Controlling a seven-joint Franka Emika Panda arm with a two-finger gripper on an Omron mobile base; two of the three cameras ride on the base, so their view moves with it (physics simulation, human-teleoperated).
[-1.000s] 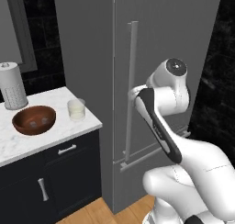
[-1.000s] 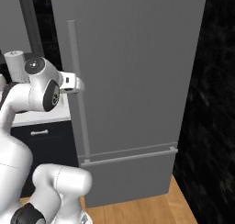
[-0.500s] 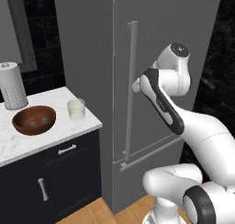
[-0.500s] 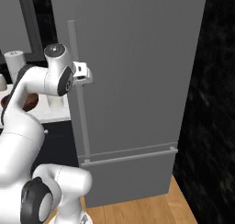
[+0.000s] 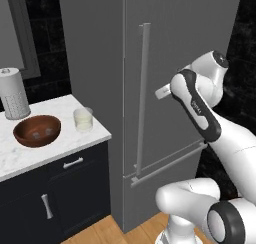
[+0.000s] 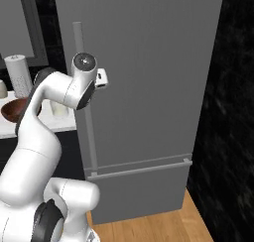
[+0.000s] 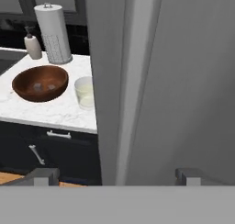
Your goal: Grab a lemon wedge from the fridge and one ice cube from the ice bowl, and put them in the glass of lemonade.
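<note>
- While the tall plain grey fridge (image 5: 170, 63) stands closed, the two-finger gripper (image 7: 117, 175) is lined up short of its vertical bar handle (image 7: 137, 81), jaws spread wide, holding nothing.
- Hand view adds a small soap bottle (image 7: 32, 46) beside the reddish-brown wooden ice bowl (image 7: 40, 83) and clear lemonade glass (image 7: 84, 92).

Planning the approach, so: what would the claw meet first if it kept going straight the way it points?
Most likely the fridge's long bar handle, which stands centred ahead between the open claw's fingertips, with the closed fridge door just behind; how much gap remains is unclear.
</note>
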